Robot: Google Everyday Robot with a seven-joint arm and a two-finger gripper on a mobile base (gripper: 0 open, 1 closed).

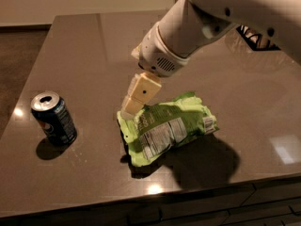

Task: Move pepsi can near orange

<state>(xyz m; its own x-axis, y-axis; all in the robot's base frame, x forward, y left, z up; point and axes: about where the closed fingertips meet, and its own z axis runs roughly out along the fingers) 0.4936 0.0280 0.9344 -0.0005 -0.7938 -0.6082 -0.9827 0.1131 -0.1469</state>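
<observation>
The pepsi can (54, 119), dark blue with a silver opened top, stands upright near the left front of the dark brown table (84, 51). The orange is hidden behind my arm. My gripper (129, 111) hangs from the white arm that comes in from the upper right. It hovers over the left end of the green snack bag, to the right of the can and apart from it. It holds nothing that I can see.
A crumpled green snack bag (171, 126) lies flat in the middle front of the table, between the can and the arm's shadow. A dark wire object (254, 36) sits at the far right behind the arm. The table's front edge runs along the bottom.
</observation>
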